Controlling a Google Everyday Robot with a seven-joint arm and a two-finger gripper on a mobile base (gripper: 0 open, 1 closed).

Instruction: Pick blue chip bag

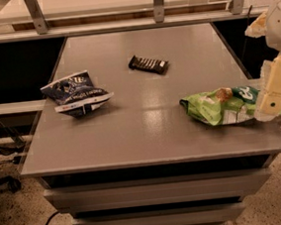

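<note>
1. Only one camera view here, so everything below comes from it. It looks down over a grey table (148,138) with three snacks spread out on top.

2. The blue chip bag (76,93) lies near the table's left edge, puffed up and a bit crumpled, white strip toward the front. Nothing touches it, so there's room to come at it from above or from the side.

3. The gripper (274,94) is way over on the right edge of the view, cream-coloured, hanging just past the table's right side. It holds nothing. It's spread wide open.

4. It sits right by the green snack bag (222,106), apparently overlapping that bag's right end. Wrong bag, so I'd guess that's just where the arm parks.

5. A dark candy bar (148,64) lies toward the back middle, well apart from both bags.

6. My read: the pick hasn't started. The arm needs to cross the whole tabletop leftward.
</note>
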